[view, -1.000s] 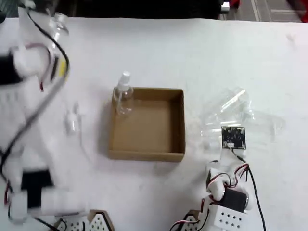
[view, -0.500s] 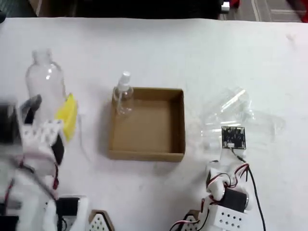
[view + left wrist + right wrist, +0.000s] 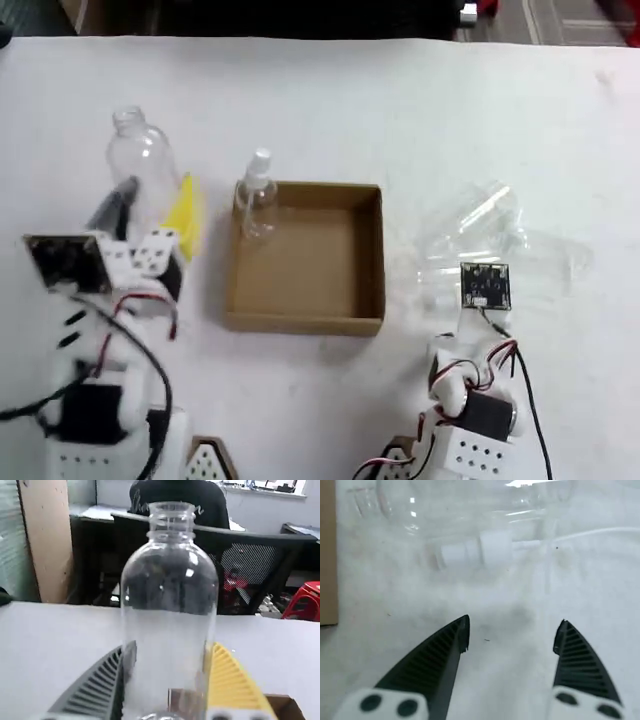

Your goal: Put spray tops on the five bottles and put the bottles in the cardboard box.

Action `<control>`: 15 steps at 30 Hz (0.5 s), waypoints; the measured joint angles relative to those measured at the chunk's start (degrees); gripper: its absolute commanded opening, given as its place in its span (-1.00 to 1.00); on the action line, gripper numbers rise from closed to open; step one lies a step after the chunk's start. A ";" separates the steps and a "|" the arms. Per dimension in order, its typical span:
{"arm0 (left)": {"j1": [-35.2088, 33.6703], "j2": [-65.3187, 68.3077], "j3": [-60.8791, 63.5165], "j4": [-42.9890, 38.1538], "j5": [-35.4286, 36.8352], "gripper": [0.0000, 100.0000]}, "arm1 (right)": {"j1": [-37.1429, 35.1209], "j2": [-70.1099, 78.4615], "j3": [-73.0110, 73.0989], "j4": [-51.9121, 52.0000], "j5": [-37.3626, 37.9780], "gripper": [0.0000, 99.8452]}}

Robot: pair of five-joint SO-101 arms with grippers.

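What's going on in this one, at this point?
The left gripper holds an uncapped bottle upright just left of the cardboard box. A bottle with its spray top stands at the box's far left corner. The right gripper hangs open over the table, next to clear bottles lying down and a white spray top.

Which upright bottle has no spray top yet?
The large bottle held in the left gripper; its neck is open. The small bottle at the cardboard box corner wears a white spray top.
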 measured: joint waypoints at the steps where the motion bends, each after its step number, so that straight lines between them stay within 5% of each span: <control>1: 0.97 -0.35 2.11 -0.88 1.05 -0.93 | 0.09 0.00 0.00 0.00 0.00 -0.49; 15: 9.67 -17.49 9.85 4.40 -1.14 -0.93 | 2.20 0.00 0.00 -3.43 0.00 -0.49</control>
